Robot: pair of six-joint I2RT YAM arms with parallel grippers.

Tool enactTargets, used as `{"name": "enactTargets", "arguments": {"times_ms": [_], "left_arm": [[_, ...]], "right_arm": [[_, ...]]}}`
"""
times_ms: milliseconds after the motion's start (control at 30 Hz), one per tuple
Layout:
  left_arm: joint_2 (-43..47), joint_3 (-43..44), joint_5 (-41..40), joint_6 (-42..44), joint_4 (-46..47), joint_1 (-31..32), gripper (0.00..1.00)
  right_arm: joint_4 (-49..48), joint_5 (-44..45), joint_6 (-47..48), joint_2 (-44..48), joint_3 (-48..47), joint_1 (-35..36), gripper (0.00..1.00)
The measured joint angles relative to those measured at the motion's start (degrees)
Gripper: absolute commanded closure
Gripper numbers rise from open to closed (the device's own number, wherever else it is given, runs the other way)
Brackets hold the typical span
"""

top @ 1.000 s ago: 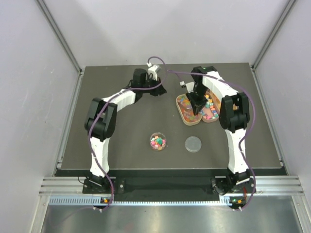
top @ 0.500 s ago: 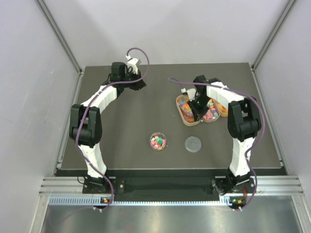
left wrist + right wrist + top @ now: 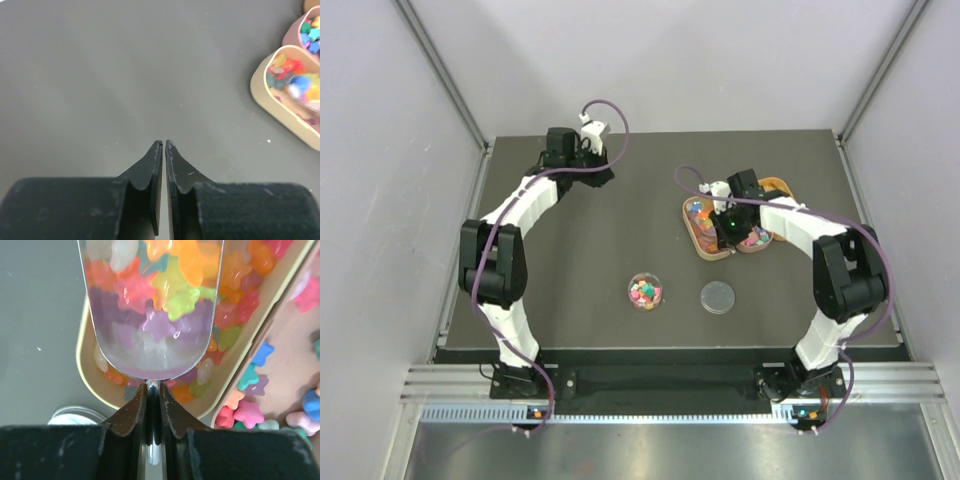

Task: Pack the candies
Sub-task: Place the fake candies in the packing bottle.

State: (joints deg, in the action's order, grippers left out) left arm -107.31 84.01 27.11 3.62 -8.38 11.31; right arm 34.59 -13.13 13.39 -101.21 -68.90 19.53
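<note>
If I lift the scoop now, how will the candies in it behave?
The candies look small, loose and glossy, so they would probably slide if the scoop tilts. They sit towards its front, so some may spill there. The right gripper pinches only the thin handle, so the scoop might twist.

Wide bare mat (image 3: 620,230) between left gripper (image 3: 164,144) and tan trays (image 3: 710,256). Right arm (image 3: 798,222) overhangs trays. Candy cup (image 3: 644,292) and round lid (image 3: 717,297) near front, narrow gap between.
</note>
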Motion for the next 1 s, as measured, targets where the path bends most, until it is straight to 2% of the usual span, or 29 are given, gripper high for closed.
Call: {"name": "enactTargets", "arguments": {"times_ms": [233,433,567,733,867,1000], "left_arm": [[0.0,2.6,-1.2,2.5,-2.0,-0.4,0.88],[0.1,4.8,-1.8,3.4,-2.4,-1.1,0.88],[0.6,4.5,-2.5,4.3,-3.4,-1.1,0.88],[4.8,0.1,-3.7,4.4,-3.4,-1.3,0.88],[10.3,-4.1,-4.6,4.2,-3.9,-2.3,0.88],[15.9,-8.1,-5.1,3.9,-3.9,-4.1,0.88]], "right_arm": [[-11.5,0.6,-1.7,8.3,9.5,0.2,1.0],[-10.4,1.0,-0.9,15.4,10.6,0.2,1.0],[-4.3,-0.2,7.5,19.1,8.9,0.3,1.0],[7.1,0.1,21.5,20.5,7.7,1.9,1.0],[15.1,2.5,32.0,23.2,7.5,6.2,1.0],[20.0,4.2,38.5,24.9,5.0,10.9,1.0]]}}
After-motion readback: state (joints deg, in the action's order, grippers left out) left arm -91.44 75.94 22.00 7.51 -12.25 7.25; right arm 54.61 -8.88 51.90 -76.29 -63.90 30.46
